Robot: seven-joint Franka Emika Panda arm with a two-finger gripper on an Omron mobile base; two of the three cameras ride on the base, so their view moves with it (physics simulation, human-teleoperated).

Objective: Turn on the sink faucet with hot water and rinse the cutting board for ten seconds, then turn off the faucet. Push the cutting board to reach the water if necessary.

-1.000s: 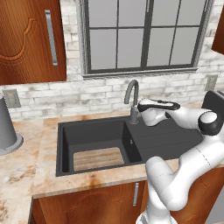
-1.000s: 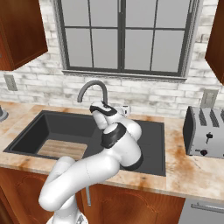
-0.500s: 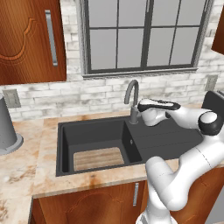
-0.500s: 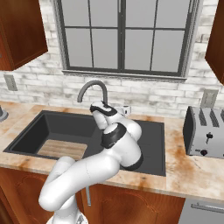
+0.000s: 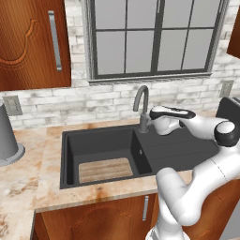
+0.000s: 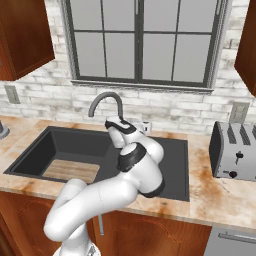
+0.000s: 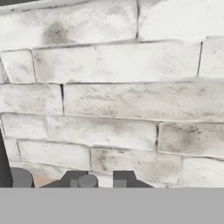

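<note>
Behind sink faucet, brick wall; toaster well apart.

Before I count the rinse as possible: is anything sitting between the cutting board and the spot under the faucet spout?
Nothing visible does. The cutting board lies flat on the sink basin floor, near its front; the faucet curves over the basin's back right.

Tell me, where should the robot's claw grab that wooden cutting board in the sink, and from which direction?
Probably from straight above. The cutting board lies flat on the floor of the sink, near the front wall of the deep basin, so its faces can't be pinched. Its long back edge, facing open basin floor, looks the easiest to catch or push, likelier than the front edge by the wall.
</note>
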